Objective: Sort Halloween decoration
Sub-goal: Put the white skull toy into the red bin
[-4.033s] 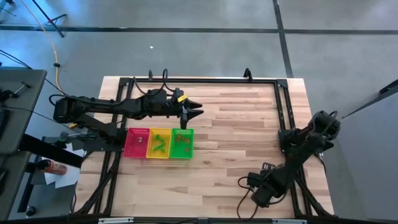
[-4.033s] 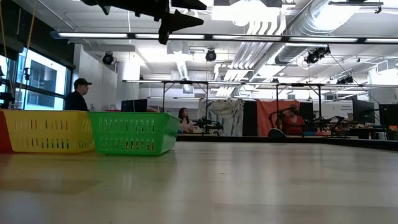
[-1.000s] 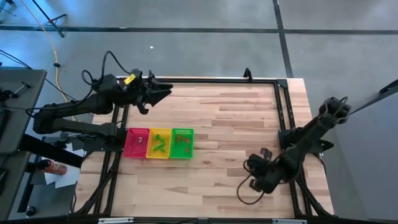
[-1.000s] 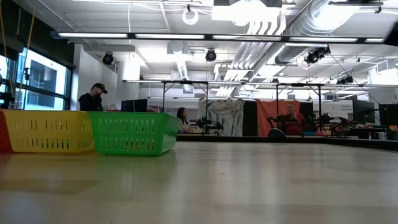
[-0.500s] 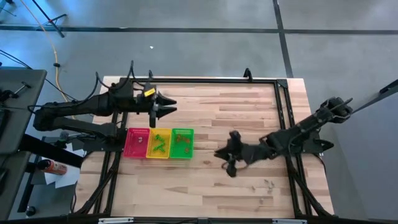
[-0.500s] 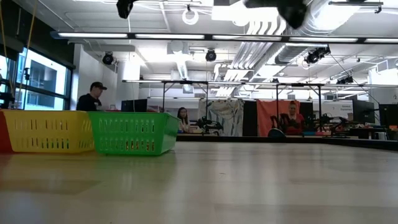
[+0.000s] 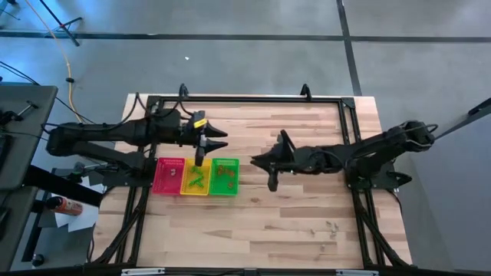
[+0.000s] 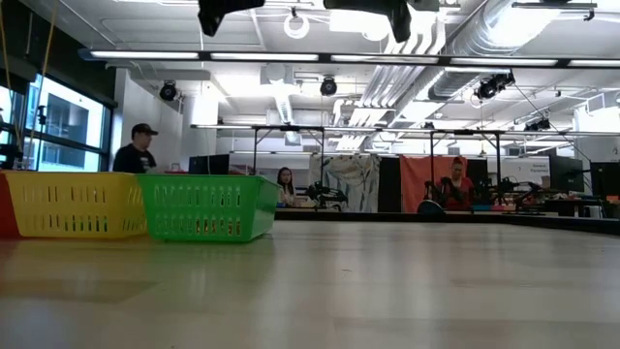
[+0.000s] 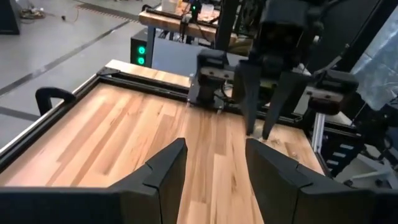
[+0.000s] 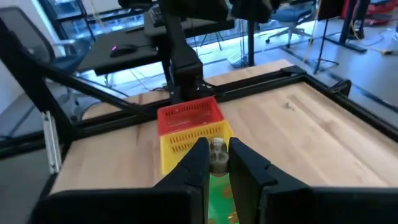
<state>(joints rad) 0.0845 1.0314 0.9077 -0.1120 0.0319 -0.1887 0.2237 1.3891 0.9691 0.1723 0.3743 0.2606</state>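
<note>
A: Over the last few seconds the right arm has swung across the table; its right gripper (image 7: 270, 162) now hangs just off the green tray (image 7: 225, 177), and the left gripper (image 7: 205, 142) has slid along to sit over the yellow tray (image 7: 196, 178).

B: Is the right claw carrying anything?

A: Yes. In its wrist view the fingers are clamped on a pale grey trinket (image 10: 217, 155), pinched right at the tips.

B: And beyond the claw?

A: Directly ahead of it lies the green tray, then the yellow one, then the red tray (image 10: 188, 115) farthest off. Sorted trinkets (image 7: 225, 173) already lie in the trays.

B: The left claw?

A: Fingers apart, holding nothing.

B: What could go wrong?

A: The grip is only a tip pinch, so I'd judge a quick swing could flick the piece out. Released over the nearest tray, a grey piece could land among brown ones. And the two arms are close; reaching toward the far trays risks a bump.
</note>
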